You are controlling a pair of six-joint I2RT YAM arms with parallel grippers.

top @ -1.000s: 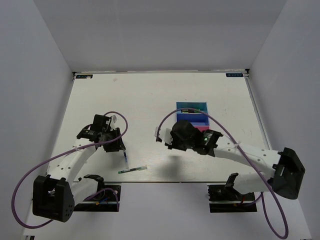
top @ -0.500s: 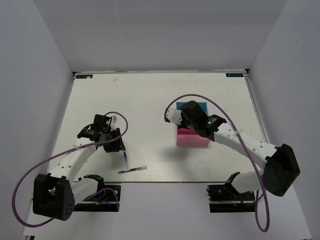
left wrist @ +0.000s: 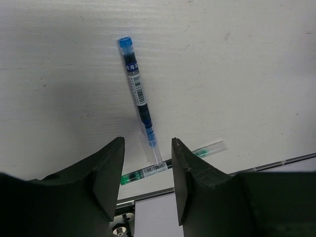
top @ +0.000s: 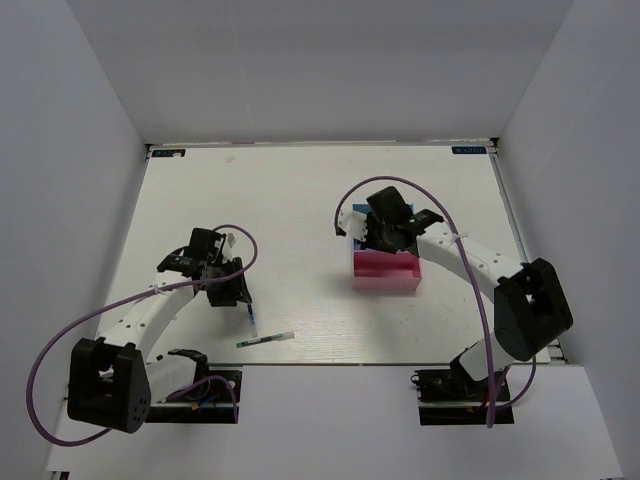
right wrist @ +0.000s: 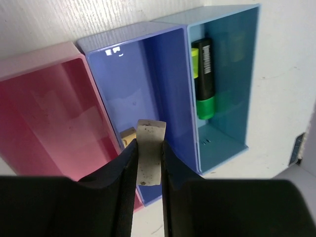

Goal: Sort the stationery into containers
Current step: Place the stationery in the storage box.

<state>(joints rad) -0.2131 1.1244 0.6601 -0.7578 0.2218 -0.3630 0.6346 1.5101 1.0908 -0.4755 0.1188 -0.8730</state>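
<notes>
Nearest us, our left gripper (left wrist: 147, 149) hangs with jaws spread astride the blue-capped pen (left wrist: 136, 84) on the table (left wrist: 232, 59). Its clear end crosses the green pen (left wrist: 205, 150), so closing here may drag both. Farther out, our right gripper (right wrist: 148, 150) pinches a pale eraser (right wrist: 150, 131) over the dark blue tray (right wrist: 143, 69). Released off-centre, it could glance off the wall into the pink tray (right wrist: 44, 108).
</notes>
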